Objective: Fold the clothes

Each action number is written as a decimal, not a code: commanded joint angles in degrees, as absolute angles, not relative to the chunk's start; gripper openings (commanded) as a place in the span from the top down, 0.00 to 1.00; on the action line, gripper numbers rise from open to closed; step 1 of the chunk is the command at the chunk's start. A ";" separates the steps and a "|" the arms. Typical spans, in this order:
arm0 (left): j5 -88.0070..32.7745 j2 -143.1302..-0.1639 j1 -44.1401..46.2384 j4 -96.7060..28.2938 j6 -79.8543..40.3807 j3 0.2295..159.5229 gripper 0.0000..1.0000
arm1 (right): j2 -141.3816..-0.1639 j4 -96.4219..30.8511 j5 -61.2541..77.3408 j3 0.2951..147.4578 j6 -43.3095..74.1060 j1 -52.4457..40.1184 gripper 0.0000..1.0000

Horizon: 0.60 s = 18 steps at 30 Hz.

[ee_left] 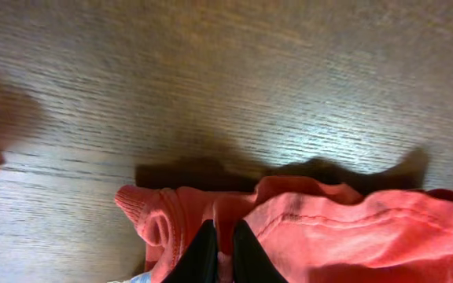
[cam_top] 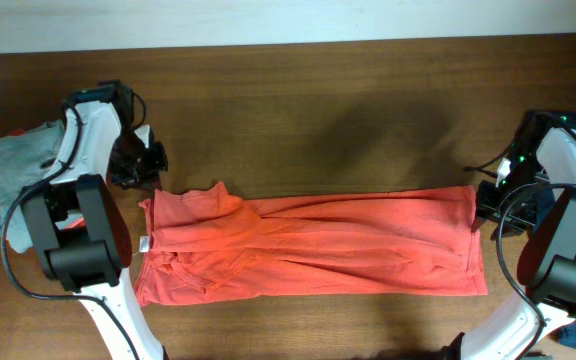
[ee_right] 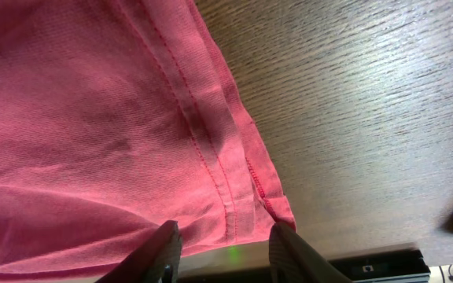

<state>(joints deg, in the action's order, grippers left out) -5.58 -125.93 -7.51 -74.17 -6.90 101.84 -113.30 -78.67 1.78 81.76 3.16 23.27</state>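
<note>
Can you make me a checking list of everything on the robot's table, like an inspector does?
Surface: brown wooden table, grain showing.
Job's things: orange-red T-shirt, folded into a long strip across the table, crumpled at the left claw's end.
Clutter: grey garment bunched at the table's edge by the left arm.
Claws: left claw nearly shut over the T-shirt's edge; right claw open, straddling the hem corner.
Cables: a black cable loops beside each arm.
Surroundings: pale strip beyond the far edge.
</note>
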 commanded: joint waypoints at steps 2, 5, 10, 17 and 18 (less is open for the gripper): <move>-6.24 -126.08 -7.51 -75.20 -6.74 102.98 0.91 | -111.68 -78.85 2.35 82.52 3.40 23.59 0.59; -6.61 -126.08 -7.49 -75.75 -6.61 102.98 0.94 | -111.68 -78.83 2.35 82.52 3.40 23.59 0.59; -21.47 -125.01 -7.35 -77.17 1.58 103.24 0.99 | -111.68 -78.83 2.35 82.52 3.40 23.59 0.58; -41.45 -117.30 -2.09 -82.87 25.67 103.24 1.00 | -111.68 -78.85 2.35 82.52 3.42 23.59 0.59; -42.59 -116.14 -0.95 -84.62 28.77 103.24 0.99 | -111.68 -78.83 2.35 82.52 3.40 23.59 0.59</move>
